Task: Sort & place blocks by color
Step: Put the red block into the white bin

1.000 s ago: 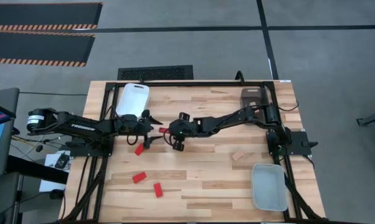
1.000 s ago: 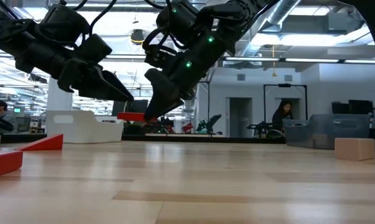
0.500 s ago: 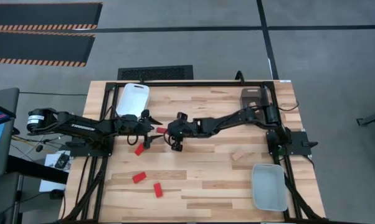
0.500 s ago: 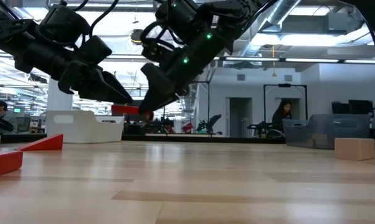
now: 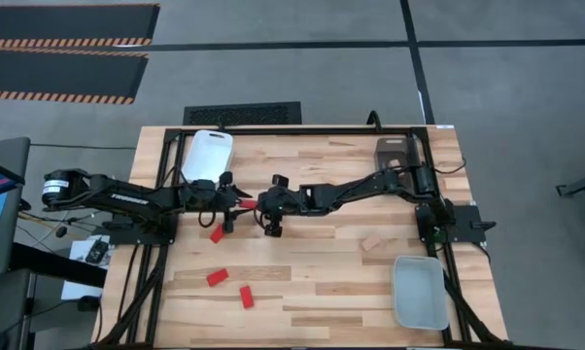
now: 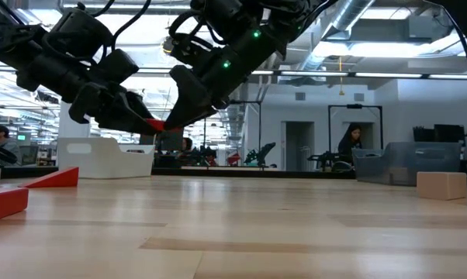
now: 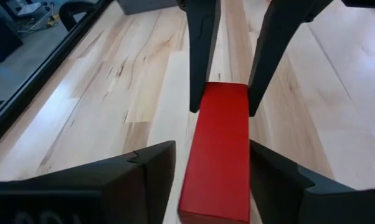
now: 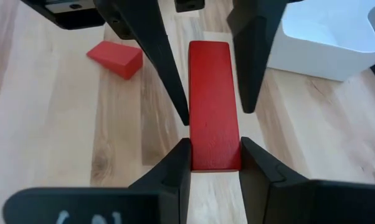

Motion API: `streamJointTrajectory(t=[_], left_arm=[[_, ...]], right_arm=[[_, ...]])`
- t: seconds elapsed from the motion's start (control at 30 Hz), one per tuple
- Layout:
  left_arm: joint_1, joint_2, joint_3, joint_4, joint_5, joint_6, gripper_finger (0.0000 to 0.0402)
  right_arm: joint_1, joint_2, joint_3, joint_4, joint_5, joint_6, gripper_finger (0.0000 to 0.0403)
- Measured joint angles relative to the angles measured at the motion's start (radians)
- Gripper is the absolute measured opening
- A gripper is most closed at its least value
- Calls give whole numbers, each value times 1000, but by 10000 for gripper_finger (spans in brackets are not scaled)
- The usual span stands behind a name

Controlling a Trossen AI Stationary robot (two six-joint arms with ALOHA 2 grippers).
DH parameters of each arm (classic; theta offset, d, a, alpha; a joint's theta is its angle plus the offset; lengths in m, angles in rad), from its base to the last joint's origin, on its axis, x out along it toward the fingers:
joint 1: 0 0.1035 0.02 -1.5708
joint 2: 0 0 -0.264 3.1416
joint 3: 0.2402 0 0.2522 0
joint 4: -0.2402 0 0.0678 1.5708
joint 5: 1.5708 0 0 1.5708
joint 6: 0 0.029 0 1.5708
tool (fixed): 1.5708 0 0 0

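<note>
High view: the right gripper (image 5: 261, 207) has been moved closer to the left gripper (image 5: 236, 206); the red block (image 5: 246, 204) between them is largely hidden.

Low view: the block (image 6: 154, 124) is held above the desk (image 6: 295, 225).

Left wrist view: left fingers (image 7: 151, 168) are spread beside the block (image 7: 218, 149), untouched.

Right wrist view: right fingers (image 8: 175, 165) are clamped on it.

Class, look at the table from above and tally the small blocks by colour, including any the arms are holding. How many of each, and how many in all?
Red blocks: 4, with one red block held in the right end effector
Bare wood blocks: 1
Total: 5
</note>
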Motion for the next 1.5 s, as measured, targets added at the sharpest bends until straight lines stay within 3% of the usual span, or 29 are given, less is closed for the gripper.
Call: streamJointTrajectory(t=[0.23,0.37,0.6,0.73,0.9,1.03,1.4,1.5], left_arm=[[0,0,0,4,0,16,116],[-2,0,9,-3,-41,23,93],[1,-11,94,-122,-384,-5,97],[25,-35,179,-257,-556,-19,98],[84,-65,300,-537,-731,-145,98],[168,-77,348,-719,-757,-256,101],[376,-77,347,-787,-731,-356,103],[415,-77,347,-810,-679,-387,108]], right_arm=[[-11,0,1,-11,-12,-1,109],[-16,-1,1,-14,17,-3,135],[-53,-36,1,-141,314,42,235],[-90,-81,-18,-236,328,98,265],[-109,-104,-119,-242,329,150,269],[-112,-107,-185,-224,301,179,270],[-116,-105,-216,-158,204,188,270],[-119,-105,-216,-144,191,188,270]])
